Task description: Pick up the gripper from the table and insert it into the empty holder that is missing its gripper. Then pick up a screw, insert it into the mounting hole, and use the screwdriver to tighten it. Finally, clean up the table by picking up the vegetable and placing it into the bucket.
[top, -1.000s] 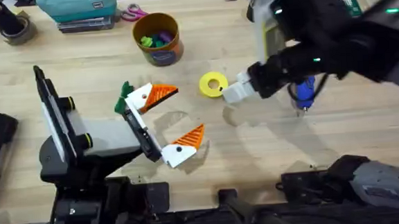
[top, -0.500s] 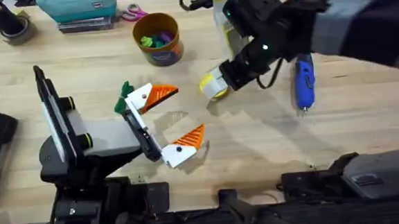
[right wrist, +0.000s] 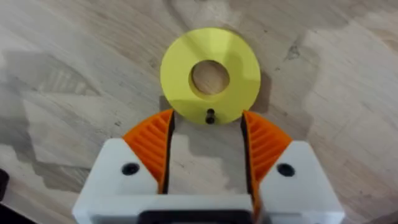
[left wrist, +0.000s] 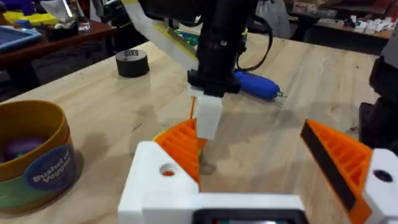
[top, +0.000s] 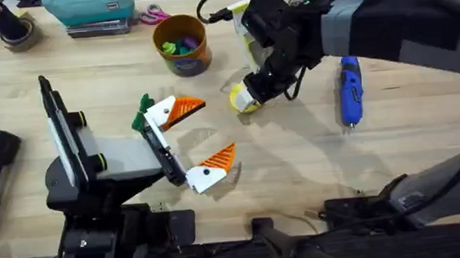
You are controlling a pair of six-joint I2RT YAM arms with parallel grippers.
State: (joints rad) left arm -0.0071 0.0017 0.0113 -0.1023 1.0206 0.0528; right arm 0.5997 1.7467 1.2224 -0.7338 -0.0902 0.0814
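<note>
Overhead view: your light wooden plank table (top: 423, 153) fills the frame, with open bare wood across its right and lower centre. Your right arm, dark and bulky, reaches in from the upper right. Your left arm sits at lower left. The left gripper (top: 199, 139) lies wide open near the middle, white mounts with ribbed orange wedge tips, holding nothing. The round ochre bucket (top: 182, 44) with its blue label band stands at upper centre, colourful bits inside. The blue pen-shaped screwdriver (top: 350, 90) lies right of centre, metal tip toward the bottom. The right gripper (right wrist: 208, 149) points down, partly open, its orange tips straddling the near rim of a flat yellow ring (right wrist: 210, 74). A small dark screw (right wrist: 210, 115) rests on that rim. The frilly dark green vegetable (top: 142, 112) sits beside the left gripper's upper finger.
</note>
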